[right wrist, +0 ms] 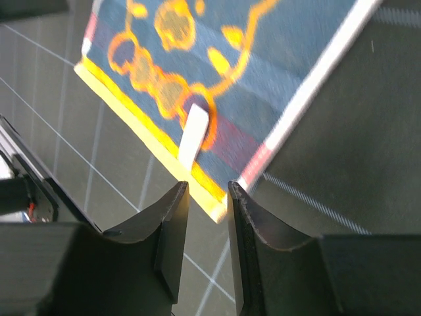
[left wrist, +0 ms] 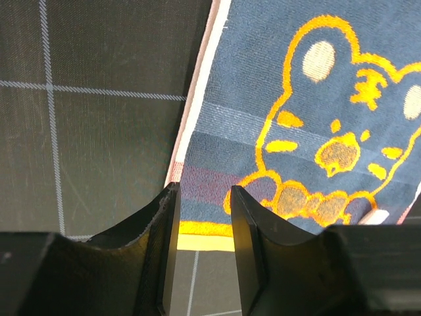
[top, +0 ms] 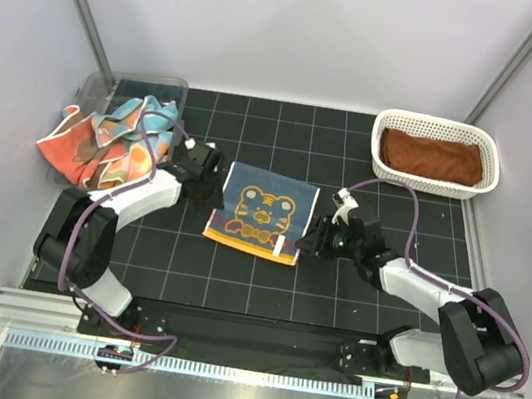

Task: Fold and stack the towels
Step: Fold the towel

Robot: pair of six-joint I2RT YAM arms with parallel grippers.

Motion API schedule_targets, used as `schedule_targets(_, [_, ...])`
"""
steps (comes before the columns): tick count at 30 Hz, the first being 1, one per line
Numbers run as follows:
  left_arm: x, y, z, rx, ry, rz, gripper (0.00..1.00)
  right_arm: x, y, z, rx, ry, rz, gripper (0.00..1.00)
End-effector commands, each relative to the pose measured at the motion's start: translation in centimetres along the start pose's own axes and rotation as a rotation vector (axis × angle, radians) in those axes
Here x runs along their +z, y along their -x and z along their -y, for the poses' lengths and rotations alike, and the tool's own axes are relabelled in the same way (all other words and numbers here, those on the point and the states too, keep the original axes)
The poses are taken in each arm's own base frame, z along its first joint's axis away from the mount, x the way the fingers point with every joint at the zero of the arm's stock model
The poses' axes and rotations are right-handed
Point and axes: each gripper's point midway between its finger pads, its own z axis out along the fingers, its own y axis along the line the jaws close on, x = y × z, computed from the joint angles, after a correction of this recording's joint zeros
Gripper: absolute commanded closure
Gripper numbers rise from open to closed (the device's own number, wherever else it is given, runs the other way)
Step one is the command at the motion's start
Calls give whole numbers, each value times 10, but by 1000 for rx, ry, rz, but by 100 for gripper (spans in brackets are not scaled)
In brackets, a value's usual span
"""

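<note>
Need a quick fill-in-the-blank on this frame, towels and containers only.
The rust-brown towel lies in the white ___. The blue towel at mid-scene is printed with a ___. The crumpled towels spill from the clear bin on the robot's ___ side.
Missing: basket; tiger; left.

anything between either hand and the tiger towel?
Nothing visible. The left hand sits at the left edge of the tiger towel, and the right hand by its near right corner. Both have their jaws slightly parted, with the towel's edge right alongside.
</note>
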Motion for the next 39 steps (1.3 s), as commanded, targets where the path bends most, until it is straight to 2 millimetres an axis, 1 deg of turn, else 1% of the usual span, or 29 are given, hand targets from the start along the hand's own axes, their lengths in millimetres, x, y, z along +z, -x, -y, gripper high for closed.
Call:
schedule_targets(1, [-2, 13, 11, -4, -21, 16, 62, 4, 41, -23, -41, 41, 80, 64])
schedule_targets(3, [0, 5, 11, -21, -29, -10, 63, 7, 48, -24, -40, 33, 87, 64])
schedule_targets(6, [9, -14, 4, -59, 0, -48, 64, 12, 44, -5, -17, -54, 86, 64])
schedule_targets(8, [15, -23, 0, -77, 8, -66, 64, 15, 42, 1, -8, -76, 84, 64])
schedule_targets(10, [17, -19, 3, -85, -1, -65, 64, 18, 42, 10, -8, -116, 80, 64])
schedule_targets(11, [16, -13, 8, -78, -14, -56, 64, 18, 55, 8, -19, -132, 106, 65])
schedule_targets(12, [10, 8, 22, -71, -51, -15, 64, 16, 64, 11, -37, -164, 126, 67])
schedule_targets(13, [9, 20, 31, -52, -95, -4, 63, 15, 71, 17, -44, -205, 134, 74])
schedule_targets(14, [7, 35, 40, -47, -129, 23, 62, 13, 95, 12, -50, -200, 178, 78])
schedule_targets(15, [8, 47, 46, -45, -153, 46, 62, 13, 106, 11, -49, -192, 192, 81])
schedule_targets(16, [5, 69, 59, -39, -193, 87, 62, 16, 116, 13, -37, -186, 202, 84])
schedule_targets(17, [20, 72, 54, -50, -181, 61, 63, 26, 125, 9, -27, -151, 185, 85])
schedule_targets(18, [26, 76, 56, -50, -187, 54, 64, 29, 131, 18, -5, -158, 182, 86])
schedule_targets(19, [25, 91, 66, -47, -215, 74, 64, 34, 136, 20, 5, -153, 181, 86])
schedule_targets(20, [39, 90, 65, -44, -217, 51, 64, 38, 144, 18, 3, -137, 186, 86])
schedule_targets(21, [43, 97, 66, -45, -223, 60, 64, 46, 143, 32, 18, -154, 174, 86])
schedule_targets(22, [49, 102, 66, -46, -229, 65, 64, 49, 150, 34, 13, -151, 189, 86])
schedule_targets(23, [48, 116, 75, -36, -260, 84, 64, 53, 160, 36, 11, -152, 201, 86])
schedule_targets(24, [64, 116, 68, -41, -239, 66, 64, 59, 161, 50, 26, -173, 191, 86])
schedule_targets(25, [70, 120, 67, -40, -235, 65, 64, 62, 165, 56, 34, -182, 191, 86])
schedule_targets(26, [70, 133, 71, -41, -246, 85, 64, 64, 174, 58, 35, -181, 204, 86])
schedule_targets(27, [85, 131, 65, -45, -242, 58, 64, 72, 171, 66, 46, -179, 184, 86])
schedule_targets(29, [93, 142, 67, -43, -251, 68, 64, 74, 184, 70, 34, -172, 205, 86])
schedule_targets(31, [109, 140, 64, -38, -253, 46, 64, 82, 186, 78, 20, -190, 196, 86])
schedule_targets(32, [109, 149, 68, -28, -260, 63, 63, 85, 186, 83, 6, -200, 189, 86])
schedule_targets(33, [113, 150, 68, -22, -260, 63, 63, 88, 187, 86, 3, -209, 184, 86])
schedule_targets(34, [124, 145, 64, -19, -252, 44, 63, 94, 179, 95, 13, -226, 155, 86])
schedule_targets(37, [130, 149, 68, -17, -268, 34, 63, 98, 180, 105, 2, -248, 146, 85])
schedule_targets(39, [127, 151, 72, -8, -286, 33, 62, 98, 178, 109, -14, -262, 131, 83])
